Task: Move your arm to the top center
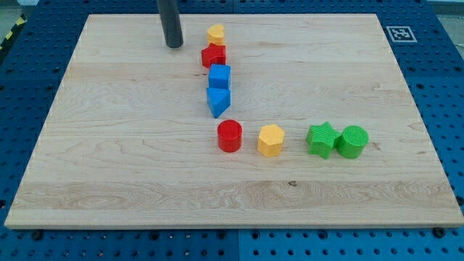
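My tip [174,46] rests on the wooden board [109,145] near the view's top, left of centre. A yellow block [215,34] lies just to its right, with a red block [213,56] touching below it. Under those a blue cube [220,76] and a blue triangular block [217,100] continue the column downward. Lower, a red cylinder [230,135], a yellow hexagonal block [271,140], a green star block [321,139] and a green cylinder [353,141] form a row toward the view's right. The tip touches no block.
The board sits on a blue perforated table [442,87]. A black-and-white marker tag [399,33] is at the board's top right corner.
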Robot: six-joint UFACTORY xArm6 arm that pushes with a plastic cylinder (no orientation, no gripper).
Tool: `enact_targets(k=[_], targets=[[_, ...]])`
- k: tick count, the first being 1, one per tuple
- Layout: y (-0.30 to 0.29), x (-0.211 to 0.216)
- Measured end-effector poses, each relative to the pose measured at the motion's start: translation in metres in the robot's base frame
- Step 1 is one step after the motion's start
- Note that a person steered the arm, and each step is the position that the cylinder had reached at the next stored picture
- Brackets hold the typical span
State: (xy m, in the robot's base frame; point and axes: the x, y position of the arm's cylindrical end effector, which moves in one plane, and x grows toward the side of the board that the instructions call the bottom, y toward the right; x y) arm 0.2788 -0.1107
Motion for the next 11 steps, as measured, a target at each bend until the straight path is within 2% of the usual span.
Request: enact_targets(k=[9, 10, 11], targets=[[0.033, 0.005], [-0.002, -0.020], [0.013, -0.074]])
